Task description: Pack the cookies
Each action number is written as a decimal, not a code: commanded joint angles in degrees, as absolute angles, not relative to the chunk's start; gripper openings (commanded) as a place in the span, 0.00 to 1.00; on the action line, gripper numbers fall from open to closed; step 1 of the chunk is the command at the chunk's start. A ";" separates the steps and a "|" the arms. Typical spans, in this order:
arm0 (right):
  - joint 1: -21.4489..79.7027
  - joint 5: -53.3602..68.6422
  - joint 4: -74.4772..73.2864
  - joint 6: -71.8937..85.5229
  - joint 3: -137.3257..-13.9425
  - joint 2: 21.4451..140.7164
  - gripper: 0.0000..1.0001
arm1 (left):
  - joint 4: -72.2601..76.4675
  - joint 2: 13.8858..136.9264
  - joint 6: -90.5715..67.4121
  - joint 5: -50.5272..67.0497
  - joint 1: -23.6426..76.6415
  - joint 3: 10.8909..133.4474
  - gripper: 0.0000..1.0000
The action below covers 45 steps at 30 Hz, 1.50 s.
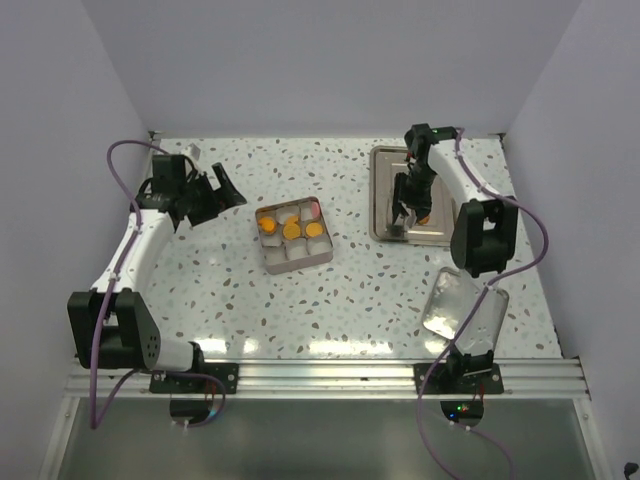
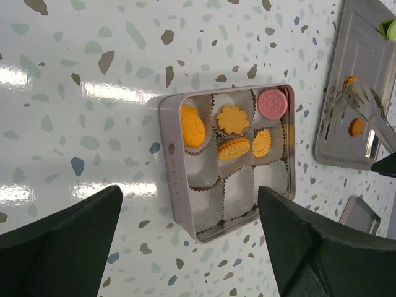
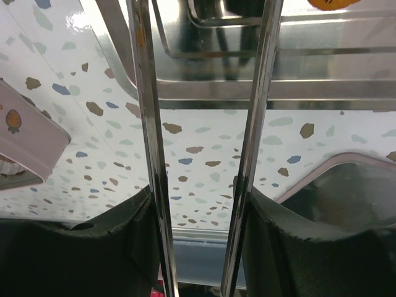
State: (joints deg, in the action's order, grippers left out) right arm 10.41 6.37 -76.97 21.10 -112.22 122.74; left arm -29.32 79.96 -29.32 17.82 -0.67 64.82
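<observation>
Tongs (image 3: 148, 154) of bright metal run up from the right gripper (image 3: 201, 216), which is clamped around their handles. The two long blades stand apart with a clear strip of table between them. Their tips leave the top of the wrist view, so I cannot tell whether they touch anything.

Nearest the arm bases, on the right, a metal lid (image 1: 465, 305) lies on the speckled table (image 1: 220, 300), close by the right arm.

Further in, near the middle, sits the square tin (image 2: 173, 179), lined with white crinkled paper cups (image 2: 238, 192). Five of the cookies (image 2: 232, 119) are in it, all in the cups at one end: an orange oval, an orange flower shape, a pink round one and two more orange ones. The remaining cups show only paper.

The left gripper (image 1: 215, 195) hangs above the table to the left of the tin, well apart from it, its fingers (image 2: 62, 241) spread wide with nothing between them.

Furthest back on the right lies a steel tray (image 1: 385, 190). The right gripper and its tongs hover over the tray. An orange cookie (image 2: 356, 127) rests on the tray floor just beside the tong blades, and a green one (image 2: 388, 28) shows at the tray's far end.
</observation>
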 commanded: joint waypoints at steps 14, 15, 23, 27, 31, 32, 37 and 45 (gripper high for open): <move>9.40 5.80 -80.16 19.69 -117.07 126.30 0.41 | -27.16 81.30 -28.21 16.96 -0.61 67.50 0.96; 9.49 5.89 -80.16 19.69 -116.98 126.12 0.40 | -27.16 81.21 -28.30 16.96 -0.62 67.59 0.96; 9.49 6.59 -82.09 19.86 -121.19 124.02 0.33 | -27.68 81.04 -28.21 17.05 -0.53 68.29 0.96; 9.58 7.99 -82.62 20.48 -123.75 121.65 0.33 | -27.69 80.68 -28.21 17.14 -0.61 68.47 0.96; 10.72 11.50 -81.57 21.09 -123.31 117.78 0.33 | -27.69 80.42 -28.56 17.49 -0.53 68.55 0.96; 10.98 12.12 -81.39 21.18 -123.22 116.99 0.33 | -27.69 80.25 -28.56 17.58 -0.53 68.55 0.96; 16.68 16.25 -79.81 23.37 -122.17 111.98 0.33 | -27.77 79.54 -28.65 17.75 -0.53 68.20 0.96; 26.28 18.91 -76.03 28.21 -119.10 108.37 0.33 | -28.21 78.93 -28.83 18.28 -0.44 68.47 0.96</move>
